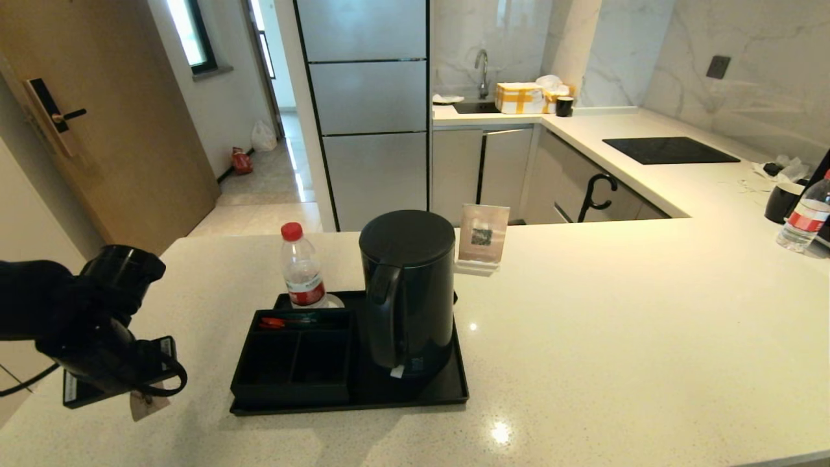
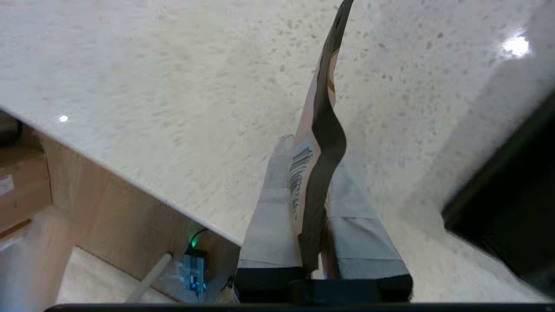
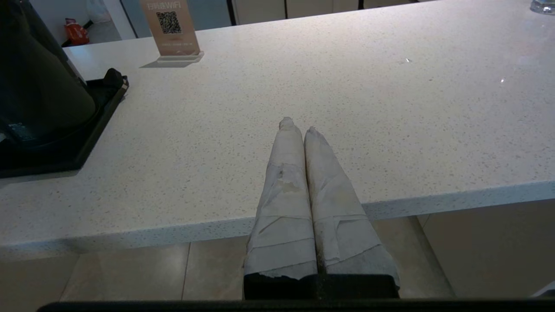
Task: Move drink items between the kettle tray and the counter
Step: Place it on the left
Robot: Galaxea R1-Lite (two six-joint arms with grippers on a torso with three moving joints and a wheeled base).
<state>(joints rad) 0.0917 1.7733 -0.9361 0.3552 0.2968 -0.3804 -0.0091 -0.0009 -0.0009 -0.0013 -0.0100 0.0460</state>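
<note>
While clenching the tea sachet [image 2: 318, 143], left tool [image 2: 310, 173] hangs over the counter [image 2: 173, 86] edge | right tool [image 3: 299, 130] clenched

A steel fridge [image 1: 366, 110] stands between a wooden door [image 1: 110, 123] and marble-walled sink corner [image 1: 483, 78].

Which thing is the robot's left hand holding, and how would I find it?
Start at the black tray on the white counter, then look to the counter's left edge. There the left gripper pinches a tea sachet: thin, flat, pale pink with black, unlike the tall black kettle.
</note>
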